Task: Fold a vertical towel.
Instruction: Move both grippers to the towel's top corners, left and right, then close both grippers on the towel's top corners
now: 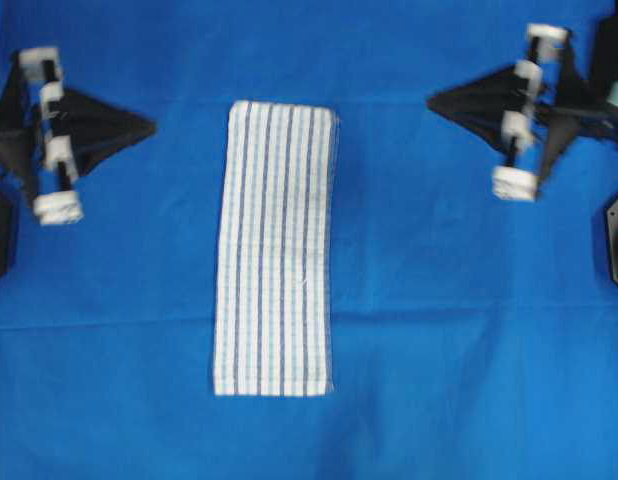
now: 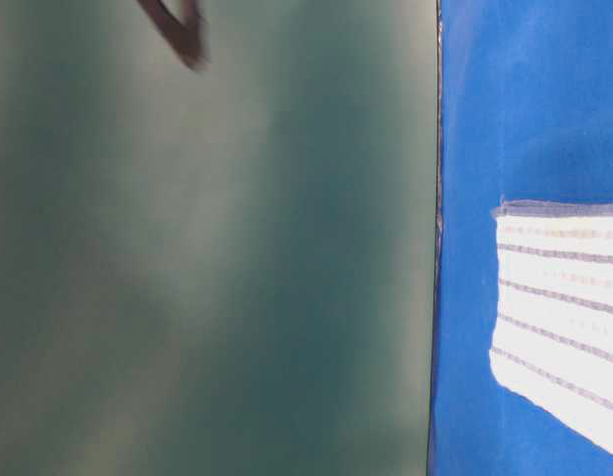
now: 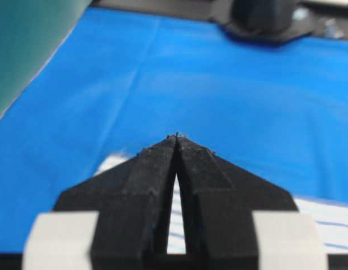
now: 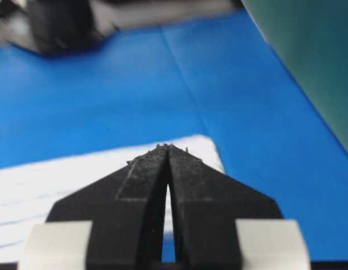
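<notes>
We see a blue cloth (image 1: 439, 330) covering the whole tabletop, faint creases running across it. On it, about mid-table, lies the towel (image 1: 275, 250), flat, white with thin dark and light blue stripes. Its long axis runs top to bottom in the overhead view, stripes along that axis. Short top edge sits level with the two grippers, and looks slightly thicker there; short bottom edge lies toward the lower part of the view. Long edges look straight, bottom corners square. Bare blue cloth on all four sides of the towel, wide on left and right. In the table-level view a towel end shows at right, a dark green wall (image 2: 207, 258) filling the left.

Left gripper (image 1: 149, 126) is well apart from the towel's upper left, tip aimed at it, fingers pressed together, holding nothing. Right gripper (image 1: 433, 99) is well apart from the upper right corner, not touching, fingers also pressed together, empty.
</notes>
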Motion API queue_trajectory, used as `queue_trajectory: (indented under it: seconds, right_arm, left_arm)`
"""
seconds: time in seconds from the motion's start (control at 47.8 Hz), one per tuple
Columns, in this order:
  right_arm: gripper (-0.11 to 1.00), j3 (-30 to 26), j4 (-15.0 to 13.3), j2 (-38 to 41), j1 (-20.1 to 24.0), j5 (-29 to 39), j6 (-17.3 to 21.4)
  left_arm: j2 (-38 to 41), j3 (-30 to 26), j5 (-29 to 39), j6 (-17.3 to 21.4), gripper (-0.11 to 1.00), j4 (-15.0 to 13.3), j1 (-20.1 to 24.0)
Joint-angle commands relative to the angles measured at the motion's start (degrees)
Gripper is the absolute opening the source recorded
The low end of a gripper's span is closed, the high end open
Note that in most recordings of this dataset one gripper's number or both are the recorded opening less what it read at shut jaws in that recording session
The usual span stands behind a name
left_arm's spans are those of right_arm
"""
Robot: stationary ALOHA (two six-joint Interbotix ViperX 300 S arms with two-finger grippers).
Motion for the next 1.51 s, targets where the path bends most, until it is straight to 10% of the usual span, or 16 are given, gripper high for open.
queue_trajectory:
  seconds: [0.0, 0.125, 0.314, 0.418, 0.899, 1.485]
  right_arm:
    - [0.01, -3.0, 0.2, 3.7, -1.6, 0.0, 0.2]
    - [0.03, -7.1, 0.0, 10.7, -3.1, 1.8, -0.1]
    - [0.56, -11.7, -0.2, 20.1, -5.1, 3.5, -0.2]
    - [0.62, -13.3, -0.4, 24.6, -5.9, 3.5, -0.3]
    - [0.60, -18.2, -0.4, 40.8, -6.9, 0.1, -0.2]
    - [0.53, -19.1, -1.4, 46.1, -7.4, -4.0, -0.4]
  left_arm:
    - [4.5, -1.9, -1.6, -0.2, 0.01, -0.2, 2.5]
    - [11.3, -3.0, -3.7, -0.2, 0.09, -0.3, 5.7]
    - [21.1, -4.5, -8.5, -0.2, 0.62, -0.3, 7.6]
    - [27.5, -5.8, -11.2, -0.2, 0.83, -0.3, 8.5]
    - [49.5, -12.7, -17.6, -0.3, 0.81, -0.4, 11.6]
    - [54.1, -14.2, -18.3, -0.3, 0.74, -0.6, 12.4]
